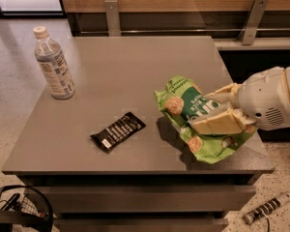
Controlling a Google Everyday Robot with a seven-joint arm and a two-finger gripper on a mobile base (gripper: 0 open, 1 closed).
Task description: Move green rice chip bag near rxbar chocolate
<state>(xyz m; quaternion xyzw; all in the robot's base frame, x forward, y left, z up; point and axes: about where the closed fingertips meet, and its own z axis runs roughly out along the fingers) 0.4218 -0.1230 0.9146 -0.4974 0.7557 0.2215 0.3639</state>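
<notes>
Camera view showed the gripper (209, 111) reaching in from the right, its two fingers opening at the green rice chip bag (181, 103) at the table's (135, 62) front right. The rxbar chocolate (118, 131) lay flat near the bag's left side, not touching it.

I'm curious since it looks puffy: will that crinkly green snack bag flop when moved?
Probably floppy: the crinkly light-green rice chip bag creases and sags around the gripper, whose jaws are opening at its right side. Likely light too: it looks mostly air.
</notes>
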